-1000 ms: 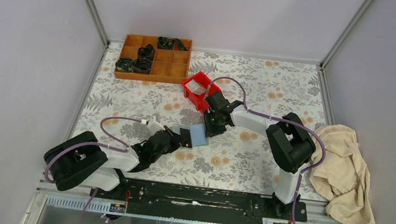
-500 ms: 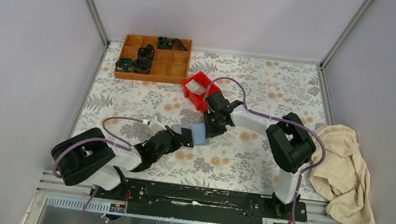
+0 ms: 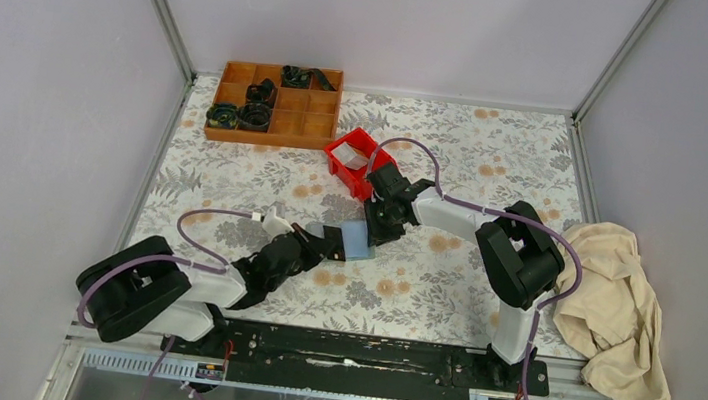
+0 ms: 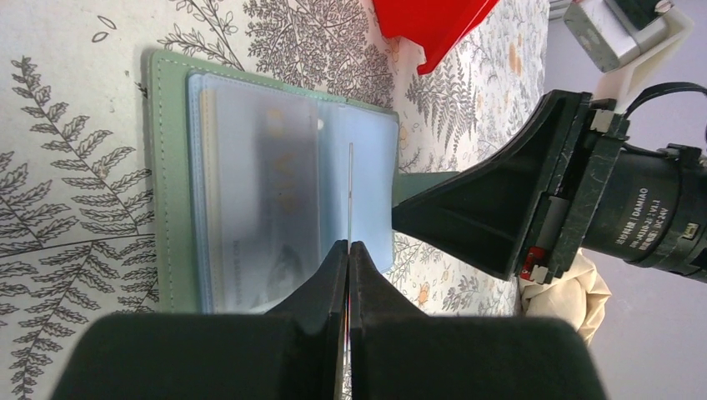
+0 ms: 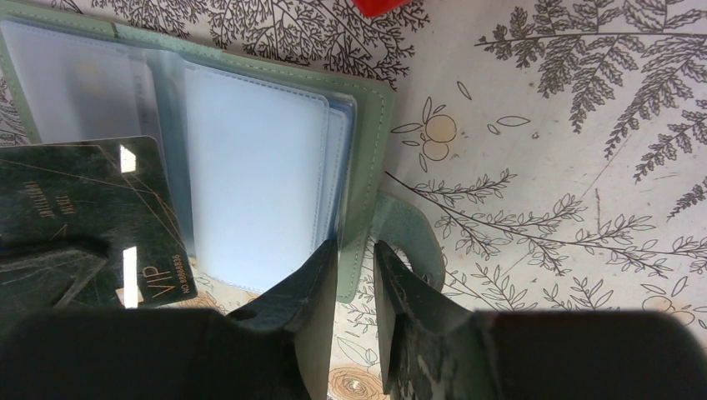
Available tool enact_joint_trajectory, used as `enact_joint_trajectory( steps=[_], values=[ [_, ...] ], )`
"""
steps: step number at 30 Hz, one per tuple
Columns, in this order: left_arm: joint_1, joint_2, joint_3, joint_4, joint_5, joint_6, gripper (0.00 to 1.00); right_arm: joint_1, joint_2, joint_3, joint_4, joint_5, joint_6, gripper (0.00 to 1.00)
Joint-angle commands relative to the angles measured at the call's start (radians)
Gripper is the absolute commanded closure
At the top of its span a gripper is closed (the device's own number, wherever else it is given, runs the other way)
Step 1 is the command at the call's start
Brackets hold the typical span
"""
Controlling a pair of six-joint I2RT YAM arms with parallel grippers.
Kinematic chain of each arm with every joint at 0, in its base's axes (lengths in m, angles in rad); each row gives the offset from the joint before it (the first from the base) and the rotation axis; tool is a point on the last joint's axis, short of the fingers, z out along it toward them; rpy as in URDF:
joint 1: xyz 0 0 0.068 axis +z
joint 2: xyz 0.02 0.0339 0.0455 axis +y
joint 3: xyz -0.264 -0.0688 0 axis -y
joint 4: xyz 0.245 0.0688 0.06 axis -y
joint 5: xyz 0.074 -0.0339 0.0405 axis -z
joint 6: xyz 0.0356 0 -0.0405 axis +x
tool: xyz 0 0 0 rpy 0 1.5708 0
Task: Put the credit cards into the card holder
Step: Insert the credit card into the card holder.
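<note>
Card holder: the sage-green card holder (image 4: 169, 158) lies open and flat near the middle of the table (image 3: 496, 156), just on the near side of the red bin (image 3: 343, 167). Its clear pockets face up.

Left gripper: the left gripper (image 4: 348, 247) has its fingers pressed together on the dark grey card (image 5: 87, 208). The card stands on edge over the open pockets.

Dark grey card: the left wrist view shows it only as a thin line. The right wrist view shows its face with the letters "VIP". Its lower left part is covered by the blurred gripper fingers.

Right gripper: the right gripper (image 5: 353, 254) is pinched on the right-hand edge of the holder's cover, beside a small green tab. Its fingertips show clearly just below the middle of the view.

Inside the holder: a card sits in a pocket behind hazy plastic, its lettering too blurred to read. A tan edge shows at the pocket's left side.

Red bin: something pale lies inside, too small to identify. It is cut off in both wrist views.

Wooden tray: the wooden tray (image 3: 288, 124) sits at the far left corner, holding dark items too small to name.

Cloth: the cream cloth (image 3: 620, 301) lies crumpled past the right edge.
</note>
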Motion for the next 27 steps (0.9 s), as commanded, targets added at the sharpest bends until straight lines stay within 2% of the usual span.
enact_joint_trajectory(
  steps=[1, 17, 27],
  values=[
    [-0.007, 0.027, -0.011, 0.071, 0.001, 0.031, 1.00, -0.003, 0.022, -0.007, -0.051, 0.005, -0.008, 0.70],
    [0.008, 0.096, -0.014, 0.157, 0.028, 0.061, 1.00, -0.003, 0.026, -0.012, -0.054, 0.005, -0.009, 0.70],
    [0.080, 0.110, -0.019, 0.201, 0.096, 0.082, 1.00, -0.003, 0.029, -0.010, -0.054, 0.003, -0.009, 0.70]
  ],
)
